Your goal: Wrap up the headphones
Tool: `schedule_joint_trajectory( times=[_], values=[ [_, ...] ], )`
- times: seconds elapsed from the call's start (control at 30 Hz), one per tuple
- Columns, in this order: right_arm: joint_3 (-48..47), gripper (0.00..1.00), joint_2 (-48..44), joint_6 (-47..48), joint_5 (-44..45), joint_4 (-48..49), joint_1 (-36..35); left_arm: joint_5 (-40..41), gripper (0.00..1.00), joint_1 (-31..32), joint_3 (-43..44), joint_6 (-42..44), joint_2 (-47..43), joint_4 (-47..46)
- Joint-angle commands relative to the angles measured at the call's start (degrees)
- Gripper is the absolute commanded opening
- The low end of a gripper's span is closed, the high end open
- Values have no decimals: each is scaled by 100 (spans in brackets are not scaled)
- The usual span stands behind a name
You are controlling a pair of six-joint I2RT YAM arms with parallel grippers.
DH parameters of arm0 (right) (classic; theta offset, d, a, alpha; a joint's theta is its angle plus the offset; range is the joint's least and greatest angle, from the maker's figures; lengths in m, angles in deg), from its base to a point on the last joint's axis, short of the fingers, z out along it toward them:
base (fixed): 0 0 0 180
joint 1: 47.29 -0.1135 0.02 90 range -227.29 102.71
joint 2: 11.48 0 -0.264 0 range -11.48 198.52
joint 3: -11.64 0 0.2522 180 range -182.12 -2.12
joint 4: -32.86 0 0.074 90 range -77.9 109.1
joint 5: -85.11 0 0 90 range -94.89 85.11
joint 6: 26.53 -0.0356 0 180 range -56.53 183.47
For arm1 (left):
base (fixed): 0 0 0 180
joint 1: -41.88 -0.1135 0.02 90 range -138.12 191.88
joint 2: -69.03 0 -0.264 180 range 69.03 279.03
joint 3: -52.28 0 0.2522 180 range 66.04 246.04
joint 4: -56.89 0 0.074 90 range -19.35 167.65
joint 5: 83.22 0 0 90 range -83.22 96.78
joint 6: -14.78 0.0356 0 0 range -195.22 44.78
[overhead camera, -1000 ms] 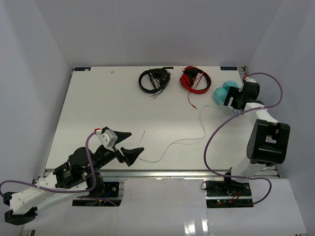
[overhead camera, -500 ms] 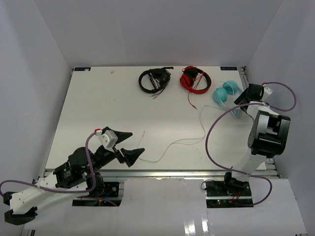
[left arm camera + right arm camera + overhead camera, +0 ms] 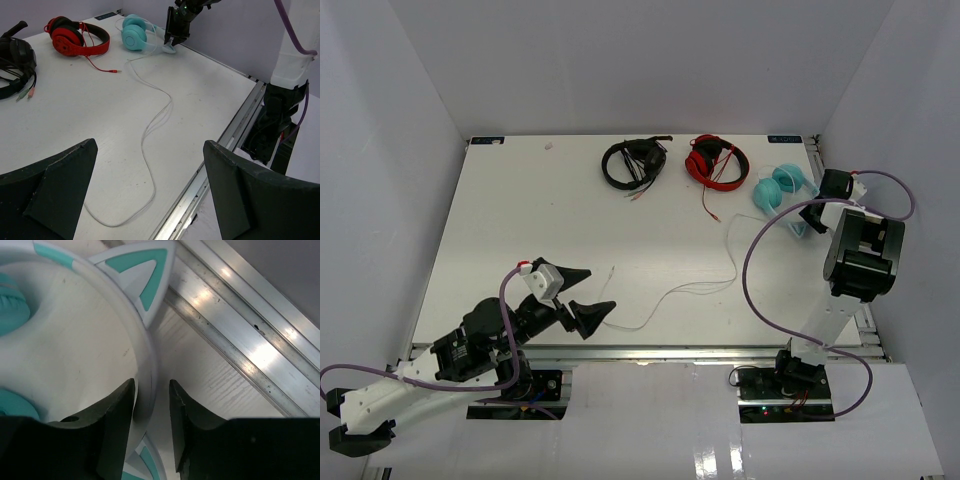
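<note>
The teal headphones (image 3: 775, 188) lie at the table's far right, cups side by side (image 3: 134, 35). Their pale headband with a teal cat ear (image 3: 100, 315) curves toward the right edge. My right gripper (image 3: 809, 216) reaches down onto that band, and in the right wrist view its two fingers (image 3: 151, 385) stand narrowly closed with the band between them. The thin white cable (image 3: 690, 290) trails from the headphones across the table toward the near edge (image 3: 155, 120). My left gripper (image 3: 588, 292) hovers open near the front left, over the cable's loose end (image 3: 150, 150), holding nothing.
Black headphones (image 3: 633, 162) and red headphones (image 3: 717, 160) lie at the back centre, each with its own cable. An aluminium rail (image 3: 240, 340) runs along the table's right edge just beside the right gripper. White walls close in the table on three sides.
The right wrist swung from over the teal cups to the headband on their right side, and its jaws closed from wide open onto the band. The left arm barely moved.
</note>
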Motion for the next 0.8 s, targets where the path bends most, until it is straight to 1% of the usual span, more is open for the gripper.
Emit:
schedule_joint_trajectory(
  times=[0.0, 0.03, 0.1, 0.2, 0.3, 0.37, 0.43, 0.53, 0.6, 0.67, 0.73, 0.77],
  values=[
    [-142, 18, 121, -108, -528, 43, 22, 148, 98, 27, -68, -27, -58, 5],
    [-85, 12, 107, -42, -599, 46, 39, 183, 98, 27, -67, -44, -58, 31],
    [120, 8, -73, 34, -793, 127, 55, 254, 98, 27, -47, -72, -60, 71],
    [571, 8, -646, 262, -1436, 321, 15, 461, 98, 27, -16, -146, -99, 157],
    [1184, 8, -1441, 960, -1830, 507, -242, 713, 98, 27, -8, -248, -212, 178],
    [1597, 8, -1784, 1698, -1868, 675, -603, 824, 98, 27, -22, -278, -308, 171],
    [1859, 8, -2307, 2347, -2252, 693, -1126, 925, 98, 27, -41, -341, -398, 170],
    [2026, 8, -2663, 3628, -3075, 452, -1973, 1280, 98, 27, -125, -499, -536, 142],
    [1945, 8, -2675, 4233, -3363, 37, -2457, 1565, 98, 29, -200, -604, -613, 115],
    [1782, 8, -2602, 4619, -3112, -157, -3009, 1614, 98, 36, -247, -608, -700, 108],
    [1429, 8, -2552, 5143, -2566, -251, -3782, 1237, 98, 37, -273, -521, -778, 62],
    [1292, 8, -2563, 5307, -2294, -230, -4023, 1095, 98, 42, -289, -489, -821, 45]
  ],
)
